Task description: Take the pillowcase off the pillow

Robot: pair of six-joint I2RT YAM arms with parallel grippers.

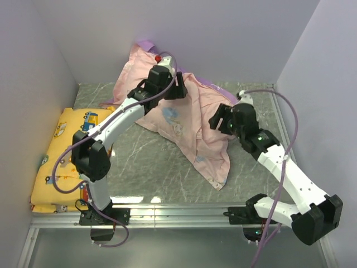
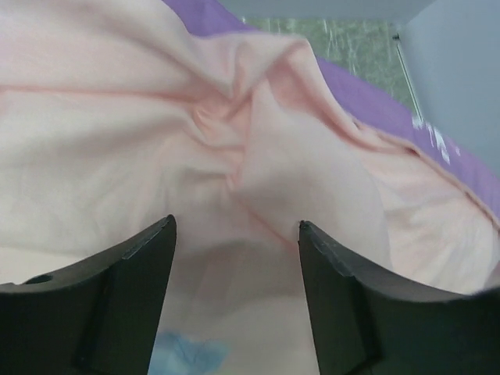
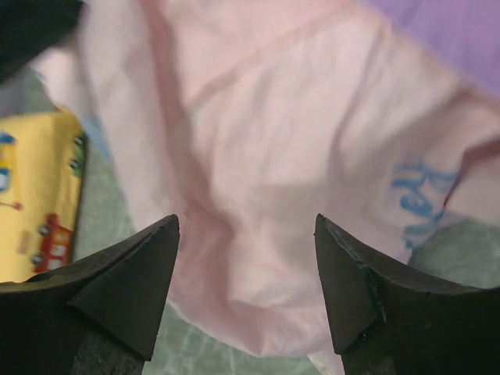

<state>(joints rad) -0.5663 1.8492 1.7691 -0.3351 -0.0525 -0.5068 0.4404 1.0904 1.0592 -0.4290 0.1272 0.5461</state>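
Pillowcase (image 1: pixel 195 114) lies crumpled on the table (image 1: pixel 145 162), pink side out. Left gripper (image 2: pixel 237 228) and right gripper (image 3: pixel 247 225) both stand wide, empty.

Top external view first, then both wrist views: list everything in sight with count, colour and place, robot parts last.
pillowcase: one, pale pink inner side showing with purple edges, crumpled across the back and centre of the table
pillow: cannot tell whether it lies under the fabric or is the yellow cushion
yellow cushion: one, yellow with cartoon vehicles, along the left wall
table: one, grey marbled
walls: pale lilac, left, back and right
arms: two, white and black, bases at the near edge
left gripper: black, open, over the pink fabric
right gripper: black, open, over the pillowcase's right part
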